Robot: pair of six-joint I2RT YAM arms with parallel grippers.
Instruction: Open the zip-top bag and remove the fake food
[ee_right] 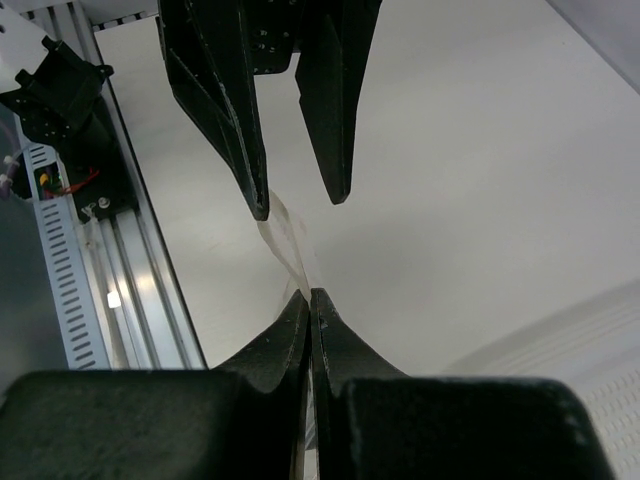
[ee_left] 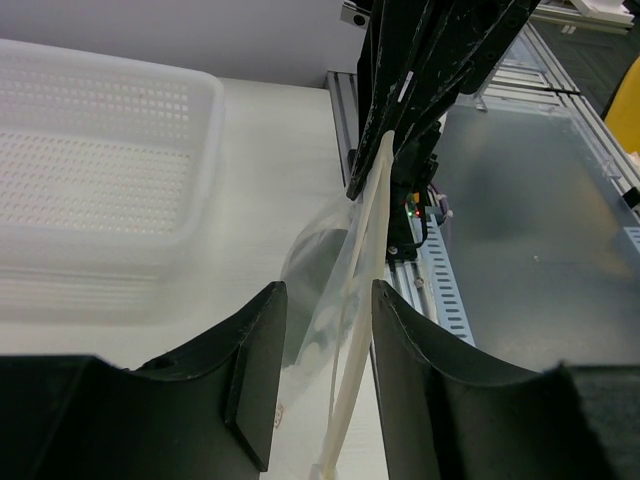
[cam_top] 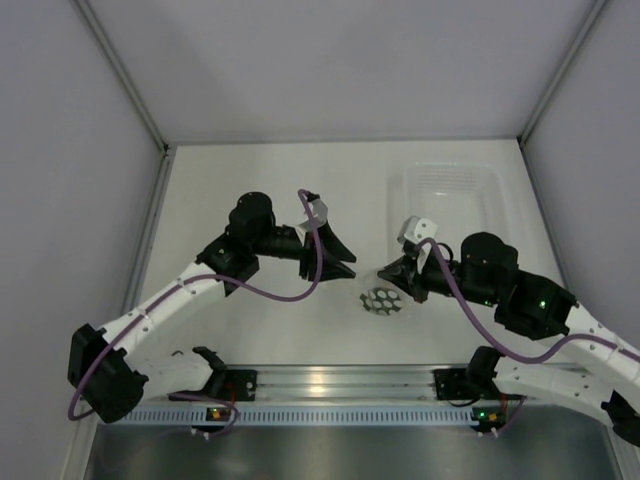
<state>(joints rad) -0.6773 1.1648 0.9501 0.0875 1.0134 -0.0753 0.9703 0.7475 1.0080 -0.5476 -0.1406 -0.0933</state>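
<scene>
1. Holding the jaws of the left pincer (ee_left: 325, 300) apart, straddling the zip-top bag (ee_left: 338, 335). Touching film on one side and leaving a gap on the other, so not clamping anything.
2. Seeing the bag's thick zip lip right between those jaws, running on past the tips.
3. Spotting a dark blob just beyond the tips, inside the film. Probably the fake food (ee_left: 316, 262), but too blurry for calling it.
4. Squeezing the right pincer (ee_right: 310, 298) fully together on the far end of that lip, tip to tip with the left one.
5. Guessing at feel: light, floppy, crinkly, slick. Going for the stiffer zip strip, one side per pincer, instead of the loose film, and pulling gently to avoid slipping.
6. Noticing the white basket (ee_left: 100, 140) well beyond both pincers.
</scene>
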